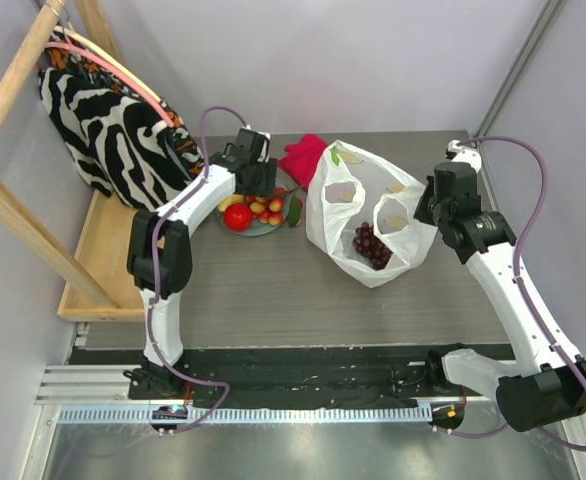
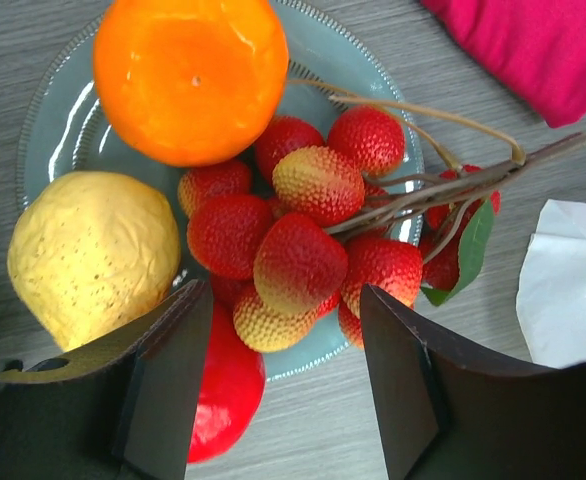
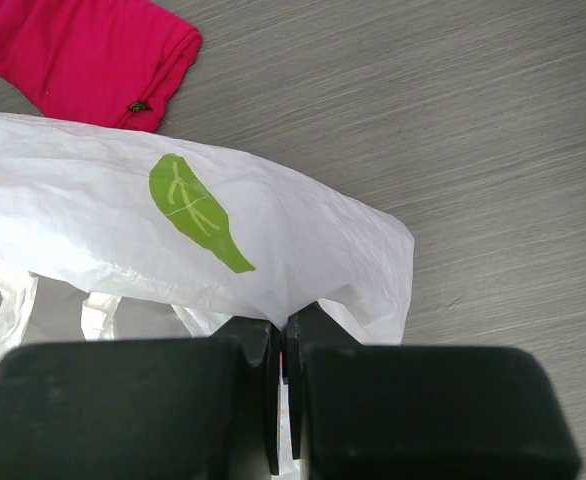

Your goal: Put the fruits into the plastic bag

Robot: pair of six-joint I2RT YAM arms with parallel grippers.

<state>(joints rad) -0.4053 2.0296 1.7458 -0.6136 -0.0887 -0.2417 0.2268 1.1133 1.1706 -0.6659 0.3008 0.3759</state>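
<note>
The white plastic bag (image 1: 368, 215) lies at the table's middle right with the dark grape bunch (image 1: 372, 245) inside it. My right gripper (image 3: 284, 330) is shut on the bag's edge (image 3: 273, 260) and holds it up. On the grey-green plate (image 2: 63, 130) lie an orange (image 2: 190, 75), a yellow fruit (image 2: 93, 255), a red apple (image 2: 223, 395) and a cluster of small red-yellow fruits (image 2: 298, 250) on a twig. My left gripper (image 2: 285, 330) is open just above the cluster, its fingers either side of the cluster's near end. In the top view it (image 1: 256, 180) hovers over the plate (image 1: 263, 229).
A crimson red cloth (image 1: 303, 158) lies behind the plate and bag, also in the right wrist view (image 3: 88, 55). A zebra-striped fabric bag (image 1: 108, 125) hangs on a wooden rack (image 1: 33, 235) at the left. Walls close the table at the back and right.
</note>
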